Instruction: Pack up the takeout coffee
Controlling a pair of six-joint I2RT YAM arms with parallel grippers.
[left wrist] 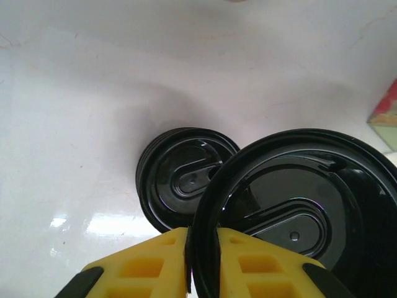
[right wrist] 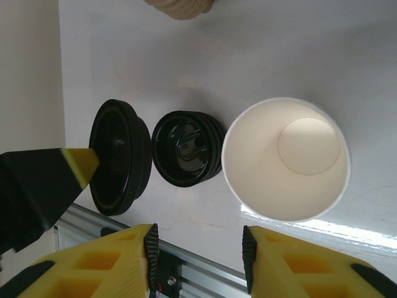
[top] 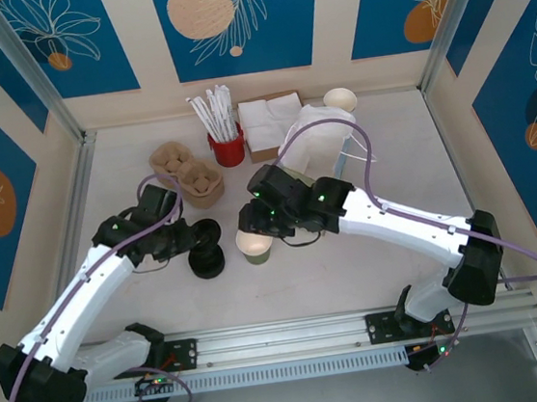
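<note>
The takeout coffee cup (top: 254, 244) stands upright mid-table, olive-green outside, open-topped and white inside (right wrist: 285, 158). My right gripper (right wrist: 198, 248) hovers open just above and beside it (top: 255, 224), nothing between the fingers. My left gripper (left wrist: 203, 248) is shut on the rim of a black domed lid (left wrist: 298, 205), held on edge above the table (top: 206, 232), left of the cup (right wrist: 118, 158). Below it a stack of black lids (left wrist: 183, 177) rests on the table (top: 208, 263), between held lid and cup (right wrist: 186, 149).
A cardboard carrier with two cup wells sits behind the left gripper. A red holder with straws (top: 227, 147), a napkin box (top: 269, 123), a white bag (top: 324, 136) and a white cup (top: 340, 101) stand at the back. A metal rail (top: 293, 334) runs along the near edge.
</note>
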